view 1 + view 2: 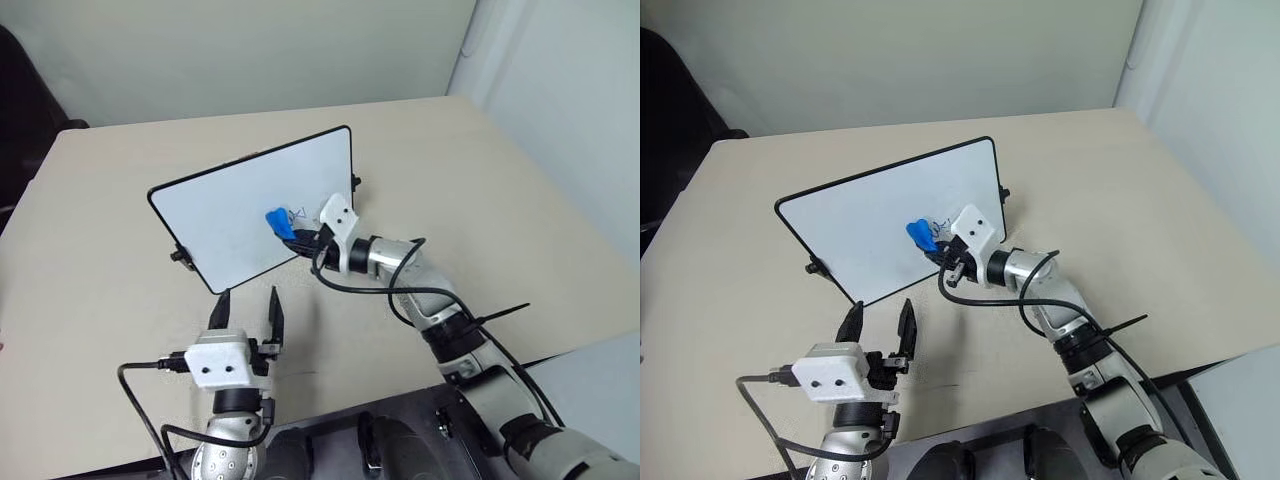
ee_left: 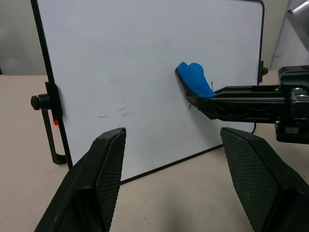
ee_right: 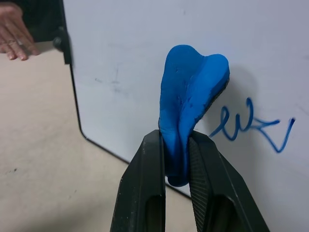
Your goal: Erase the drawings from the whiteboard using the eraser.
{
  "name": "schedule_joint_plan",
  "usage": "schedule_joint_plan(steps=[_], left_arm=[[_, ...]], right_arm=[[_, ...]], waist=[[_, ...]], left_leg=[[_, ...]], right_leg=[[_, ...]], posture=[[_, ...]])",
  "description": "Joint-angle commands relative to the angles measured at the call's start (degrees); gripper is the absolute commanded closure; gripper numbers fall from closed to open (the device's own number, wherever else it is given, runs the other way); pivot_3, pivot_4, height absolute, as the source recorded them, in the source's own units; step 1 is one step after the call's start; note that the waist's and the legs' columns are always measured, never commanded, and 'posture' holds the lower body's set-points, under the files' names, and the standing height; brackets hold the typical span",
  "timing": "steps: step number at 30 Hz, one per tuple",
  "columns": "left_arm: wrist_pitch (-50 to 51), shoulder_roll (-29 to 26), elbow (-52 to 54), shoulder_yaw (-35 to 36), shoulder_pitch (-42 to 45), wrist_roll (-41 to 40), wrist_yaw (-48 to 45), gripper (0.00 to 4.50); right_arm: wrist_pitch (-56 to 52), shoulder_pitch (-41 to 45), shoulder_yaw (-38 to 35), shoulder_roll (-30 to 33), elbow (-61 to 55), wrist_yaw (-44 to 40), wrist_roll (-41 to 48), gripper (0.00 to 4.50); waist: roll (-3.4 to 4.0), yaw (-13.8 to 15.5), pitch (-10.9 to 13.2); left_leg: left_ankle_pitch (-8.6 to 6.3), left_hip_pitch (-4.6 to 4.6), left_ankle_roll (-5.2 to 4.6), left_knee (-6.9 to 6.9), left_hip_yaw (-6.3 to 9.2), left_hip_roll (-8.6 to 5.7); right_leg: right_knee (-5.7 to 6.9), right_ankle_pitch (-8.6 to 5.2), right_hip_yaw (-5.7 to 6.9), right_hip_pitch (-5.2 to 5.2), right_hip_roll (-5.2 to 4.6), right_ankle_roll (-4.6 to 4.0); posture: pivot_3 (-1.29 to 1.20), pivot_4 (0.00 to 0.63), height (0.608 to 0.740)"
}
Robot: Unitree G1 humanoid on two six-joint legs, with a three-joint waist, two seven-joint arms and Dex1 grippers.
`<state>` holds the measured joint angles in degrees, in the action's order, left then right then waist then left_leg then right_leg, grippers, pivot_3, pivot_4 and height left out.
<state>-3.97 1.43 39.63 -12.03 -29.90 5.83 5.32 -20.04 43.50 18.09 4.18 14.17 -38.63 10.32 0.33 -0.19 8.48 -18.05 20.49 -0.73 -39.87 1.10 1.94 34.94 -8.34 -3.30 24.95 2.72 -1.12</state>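
Whiteboard: propped upright on the beige bench, black frame with rounded corners, small black knobs on both side edges, a stand leg visible at one side in the left wrist view. Surface mostly clean, with faint grey smudges near the middle.

Drawings: thin blue marker squiggle on the board's right half as seen from the head camera, just beside the eraser and not covered by it.

Eraser: small bright blue block, squeezed and folded between two black fingers, its dark felt edge pressed against the board surface just beside the squiggle.

Right end effector: clamped on the eraser, reaching in from the board's right side, roughly level, white housing behind the fingers, black cable looping beneath the wrist.

Left end effector: spread wide, nothing between the fingers, held above the bench in front of the board's lower edge, near but not touching it, pointing toward the board.

Hand: a person's fingers resting on the bench beyond the board's far edge, seen in the right wrist view.
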Motion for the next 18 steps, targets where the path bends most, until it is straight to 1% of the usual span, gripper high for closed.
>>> schedule_joint_plan(steps=[1,7,9,14,18], left_arm=[[-1.83,0.12,1.23,-0.26,-0.23,-0.18,-0.12,1.08],[-1.93,0.07,1.29,-0.64,-0.22,0.20,-0.06,1.08],[-1.70,-0.17,1.38,-0.65,-0.14,0.33,-0.28,1.08],[-1.34,-0.24,1.63,-1.35,0.22,1.20,-0.32,1.08],[-1.11,-0.21,1.91,-1.66,0.18,1.63,-0.32,1.08]], right_arm=[[1.77,1.34,-1.43,-1.22,-0.42,1.15,-0.67,4.16],[1.33,2.93,-2.62,-3.92,4.11,6.29,-2.77,4.16],[1.07,3.01,-1.46,-3.97,6.21,7.79,-5.03,4.16],[0.13,0.41,1.52,-2.80,7.01,6.95,-8.87,4.16],[-1.14,-1.17,2.70,-1.97,6.42,5.66,-10.13,4.16]], waist=[[0.00,0.00,0.00],[0.00,-0.06,0.00],[0.00,-0.07,0.00],[0.00,-0.07,0.00],[0.00,-0.07,0.00]], left_leg=[[-0.01,0.00,0.00,-0.03,0.00,0.02],[-0.04,0.00,-0.01,-0.09,0.00,0.03],[-0.04,0.00,0.00,-0.10,0.00,0.05],[-0.10,-0.01,0.04,-0.10,0.04,0.08],[-0.10,0.00,0.05,-0.11,0.03,0.08]], right_leg=[[0.00,0.00,0.00,0.00,0.00,-0.01],[0.01,0.05,0.00,0.00,0.00,-0.06],[0.02,0.07,0.00,0.02,0.00,-0.10],[0.04,0.18,0.02,0.01,0.00,-0.17],[0.02,0.28,0.01,0.02,0.00,-0.12]], posture=[[0.00,0.150,0.740],[0.00,0.150,0.740],[0.00,0.150,0.740],[0.00,0.150,0.740],[0.00,0.150,0.740]])
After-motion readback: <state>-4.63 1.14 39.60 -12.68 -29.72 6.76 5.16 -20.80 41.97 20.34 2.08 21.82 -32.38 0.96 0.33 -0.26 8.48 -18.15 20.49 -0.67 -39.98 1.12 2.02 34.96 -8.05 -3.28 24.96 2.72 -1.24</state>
